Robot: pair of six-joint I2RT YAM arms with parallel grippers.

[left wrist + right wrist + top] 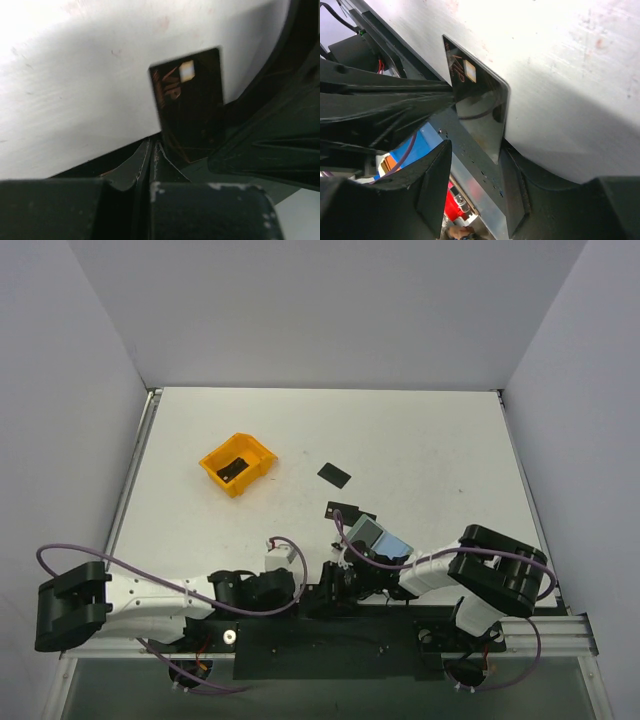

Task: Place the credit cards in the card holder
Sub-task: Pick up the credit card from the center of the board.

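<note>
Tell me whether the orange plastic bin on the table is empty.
No, a thin black card lies inside the orange plastic bin.

1 orange plastic bin (256,450) toward the far left of the white table (430,435)

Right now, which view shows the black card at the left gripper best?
Left wrist: the black card faces the lens, large and mid-frame. Right wrist shows the card obliquely; the top view loses it in dark clutter.

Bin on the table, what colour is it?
The bin is orange-yellow. It shows best in the top view.
</note>
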